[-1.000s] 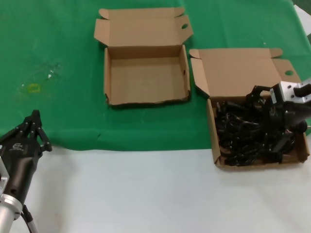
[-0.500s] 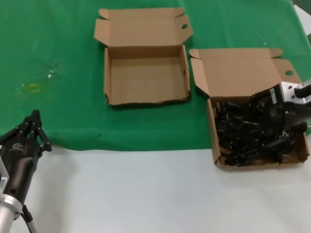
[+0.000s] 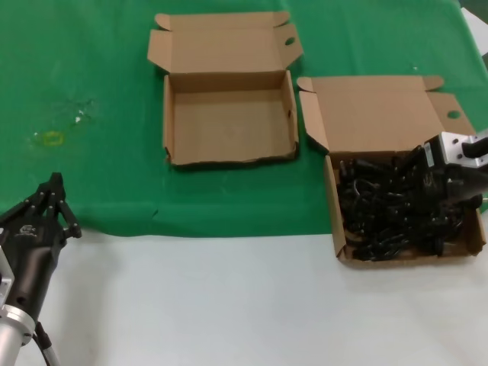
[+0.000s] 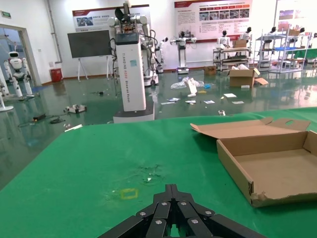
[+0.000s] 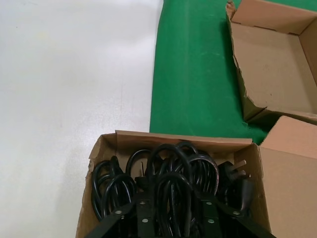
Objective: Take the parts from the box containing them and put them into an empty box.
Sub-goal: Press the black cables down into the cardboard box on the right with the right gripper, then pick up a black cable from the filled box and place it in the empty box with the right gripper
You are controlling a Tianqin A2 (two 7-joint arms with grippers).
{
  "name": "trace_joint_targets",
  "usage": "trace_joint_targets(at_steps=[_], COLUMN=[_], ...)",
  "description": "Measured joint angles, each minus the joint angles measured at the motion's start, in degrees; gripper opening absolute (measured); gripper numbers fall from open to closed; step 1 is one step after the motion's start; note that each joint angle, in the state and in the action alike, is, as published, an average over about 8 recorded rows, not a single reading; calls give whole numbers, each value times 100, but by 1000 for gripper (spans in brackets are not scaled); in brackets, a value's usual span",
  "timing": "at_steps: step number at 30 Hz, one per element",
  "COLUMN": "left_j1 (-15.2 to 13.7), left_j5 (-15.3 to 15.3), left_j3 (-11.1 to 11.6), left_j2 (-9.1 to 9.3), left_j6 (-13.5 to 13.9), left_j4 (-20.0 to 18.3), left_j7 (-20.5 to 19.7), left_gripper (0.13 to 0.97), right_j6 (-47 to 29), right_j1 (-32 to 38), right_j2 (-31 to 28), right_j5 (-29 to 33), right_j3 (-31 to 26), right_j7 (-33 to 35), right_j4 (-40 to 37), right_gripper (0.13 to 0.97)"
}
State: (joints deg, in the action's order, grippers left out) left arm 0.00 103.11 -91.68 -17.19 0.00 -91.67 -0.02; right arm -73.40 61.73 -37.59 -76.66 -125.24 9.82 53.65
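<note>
Cords, thin black power leads with moulded black plugs (image 3: 389,210), lay heaped as looped bundles in the shallow brown cardboard mailer box with the straight front wall (image 3: 412,255), which sat at about four o'clock on the bench (image 3: 229,297) from my head view. I judged them light and limp: each loop would sag and drag its neighbours, since the bundles looked tangled together. The rubbery jacket should offer grip, but a plug would be a poor hold, hard and likely to swing. I reckoned the best hold was across the gathered middle of one bundle, where several strands ran side by side, so the loop would lift as one piece and stay balanced.

My right tool (image 3: 427,191) was down among the cords at the three o'clock side of that box, its black fingers (image 5: 143,218) spread on either side of a standing loop, with strands between them in the right wrist view, not yet pinched as far as I could see.

At twelve o'clock, on the green cloth (image 3: 91,61), the smaller brown cardboard box with the wavy front wall (image 3: 232,158) stood open with nothing in it. My left tool (image 3: 52,200) waited at eight o'clock, fingers pressed together to a point, holding nothing.
</note>
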Motion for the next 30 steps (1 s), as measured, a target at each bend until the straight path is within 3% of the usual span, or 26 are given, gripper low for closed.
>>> trace_joint_targets(at_steps=[10, 30], left_j1=[0, 0], left_j5=[0, 0], left_j3=[0, 0], left_j2=[0, 0], left_j6=[0, 0], left_j4=[0, 0], left_j7=[0, 0], left_gripper=[144, 144], right_j6=[-58, -353], right_j1=[-77, 503], right_j2=[-109, -177], right_j5=[22, 30], right_j3=[98, 334], right_j7=[-112, -778], right_j4=[200, 622], right_gripper=[232, 208])
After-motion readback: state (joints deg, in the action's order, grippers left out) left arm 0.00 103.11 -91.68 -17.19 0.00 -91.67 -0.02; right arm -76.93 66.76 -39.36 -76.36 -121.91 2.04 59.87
